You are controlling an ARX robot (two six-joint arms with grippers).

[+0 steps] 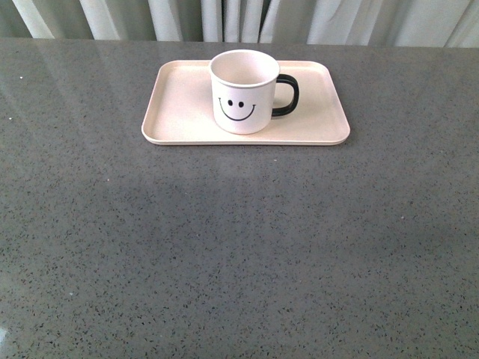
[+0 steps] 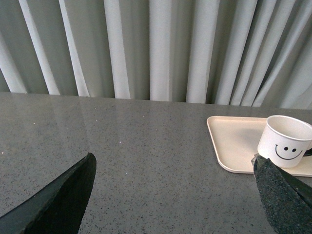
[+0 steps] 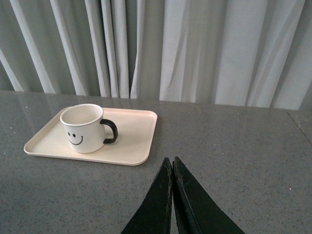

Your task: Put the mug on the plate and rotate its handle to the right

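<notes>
Although nothing grips it, stands upright a little left of centre on the plate [image 1: 318, 123]: the mug [image 1: 244, 91], white and glossy, smiley face turned toward the front camera, in the upper middle of the front frame. Looks set down deliberately, base flat inside the low raised rim, room to spare on every side.

Further right, projecting from the mug's side toward the right of the front frame: the handle [image 1: 288, 96], a black, shiny C-shaped loop. Judged from this alone, both parts of the task appear met.

Underneath, a speckled grey table [image 1: 239, 254], smooth and faintly reflective; behind, pale pleated curtains [image 1: 224, 19].

Plate pale pink-cream, matte, rectangular with rounded corners, much wider than the mug.

No arm visible in the front view. Seen from the left wrist camera, the left gripper [image 2: 175, 195]: dark, rough-textured jaws spread wide at the lower corners of the frame, holding nothing, mug and plate at the right edge. From the right wrist camera, the right gripper [image 3: 173, 170]: jaws pressed together to a point at lower centre, empty, well apart from the plate at left. Both apparently held clear so the mug sits undisturbed.
</notes>
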